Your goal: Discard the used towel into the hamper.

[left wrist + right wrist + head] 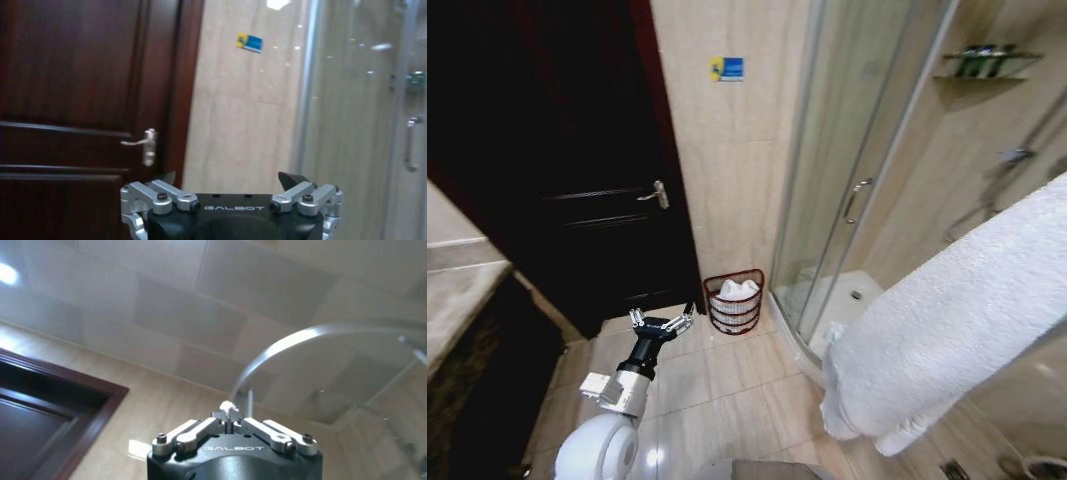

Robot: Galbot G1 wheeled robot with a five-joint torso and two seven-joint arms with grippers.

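White terry towel [947,320] hangs at your right, draped large and close to the head camera — soft, limp and fairly light, so expect it to sag and swing, not slide. Your right end effector [231,421] points up at the ceiling with its jaws pinched together on a small tuft of white fibre; that looks like a thin pinch on the towel's edge, so a deeper bite into a gathered fold would hold safer. The hamper [734,301] stands on the floor against the wall between the dark door [577,180] and the shower glass [857,170], already holding white cloth. Your left end effector [662,322] is held up at about door-handle height, well short of it, jaws spread, holding nothing.
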